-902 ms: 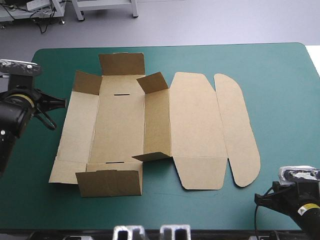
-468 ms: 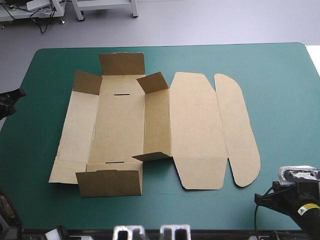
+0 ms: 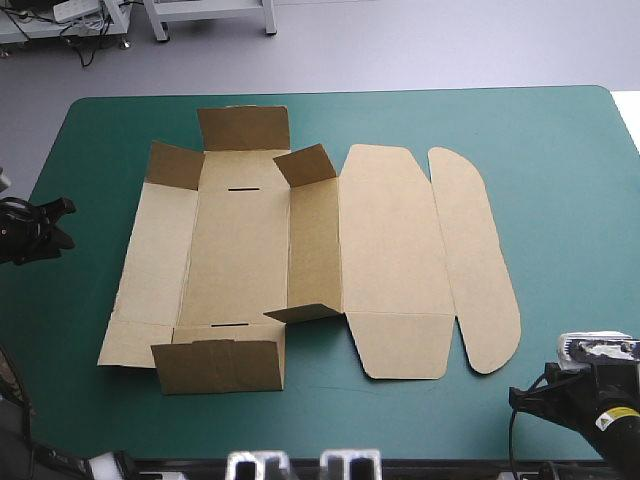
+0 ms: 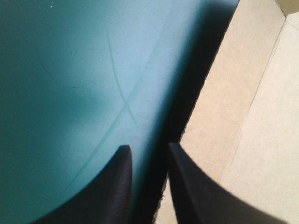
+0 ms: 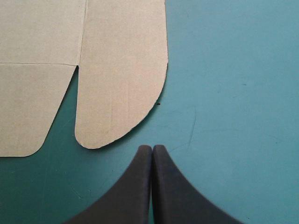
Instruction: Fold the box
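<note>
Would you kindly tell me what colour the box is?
The box is plain brown, clearest in the high view.

Faint curved scuffs (image 4: 122,100) mark the teal-green cover (image 3: 560,130).

box (image 4: 247,107) cropped in wrist views, but partly seen
</note>
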Controlling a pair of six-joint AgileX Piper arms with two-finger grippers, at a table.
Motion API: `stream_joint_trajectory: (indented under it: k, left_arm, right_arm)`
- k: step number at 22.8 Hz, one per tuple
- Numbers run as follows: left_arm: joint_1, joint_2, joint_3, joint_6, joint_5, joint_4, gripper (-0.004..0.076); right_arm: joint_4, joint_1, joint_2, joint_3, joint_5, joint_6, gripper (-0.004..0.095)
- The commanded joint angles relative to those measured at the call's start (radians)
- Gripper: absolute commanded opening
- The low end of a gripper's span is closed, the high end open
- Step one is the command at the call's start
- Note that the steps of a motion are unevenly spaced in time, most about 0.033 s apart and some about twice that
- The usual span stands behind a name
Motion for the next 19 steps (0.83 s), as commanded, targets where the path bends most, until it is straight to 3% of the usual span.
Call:
stream_joint_trajectory:
  k: [1,4,8,15,19]
  left_arm:
    - [0.003,-0.027,-0.033,0.008,0.057,-0.045,0.0378]
    - [0.003,-0.027,-0.033,0.054,0.044,-0.045,0.0444]
    - [0.003,-0.027,-0.012,0.066,0.046,-0.062,0.0443]
    - [0.003,-0.027,0.212,0.385,-0.012,-0.241,0.0443]
    - [0.003,-0.027,0.264,0.429,-0.06,-0.257,0.0421]
  right_arm:
    - [0.006,-0.001,0.01,-0.023,-0.048,-0.005,-0.0015]
    - [0.006,-0.001,0.01,-0.023,-0.048,-0.005,-0.0015]
    - [0.006,-0.001,0.01,-0.023,-0.048,-0.005,-0.0015]
    - [0.006,-0.001,0.01,-0.023,-0.048,-0.005,-0.0015]
    - [0.006,-0.001,0.01,-0.023,-0.048,-0.005,-0.0015]
